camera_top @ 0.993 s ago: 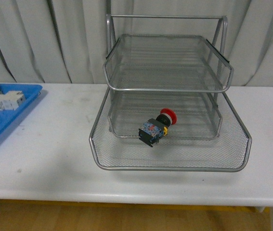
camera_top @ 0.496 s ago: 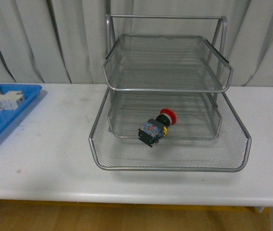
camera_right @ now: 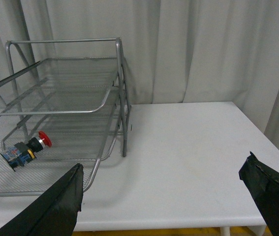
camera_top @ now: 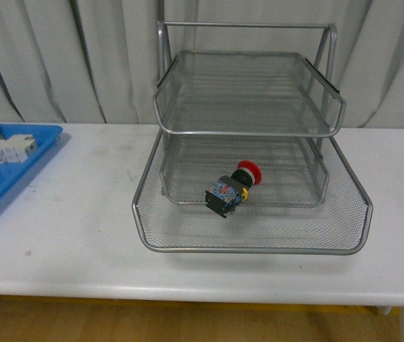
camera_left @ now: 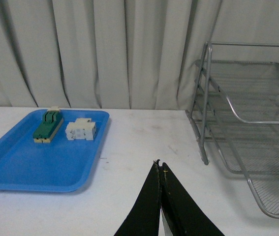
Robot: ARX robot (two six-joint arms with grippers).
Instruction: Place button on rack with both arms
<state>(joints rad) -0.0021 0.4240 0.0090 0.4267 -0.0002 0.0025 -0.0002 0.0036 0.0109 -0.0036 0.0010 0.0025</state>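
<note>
Button (camera_top: 233, 188) lies on its side in rack's (camera_top: 251, 246) bottom tray.

**A:** Left gripper (camera_left: 159, 166) condition?
**B:** Fingers pressed together, over the white table (camera_left: 129, 147).
**A:** Surroundings?
**B:** Blue tray (camera_left: 16, 167) holds green switch (camera_left: 47, 127) beside white terminal block (camera_left: 81, 130). Rack (camera_left: 247, 98) stands well apart.

We see soft, even, fairly bright light in all three views. The rack (camera_top: 248, 135) throws only a faint shadow (along its near edge) on the white table (camera_top: 80, 235); detail looks slightly grainy.
</note>
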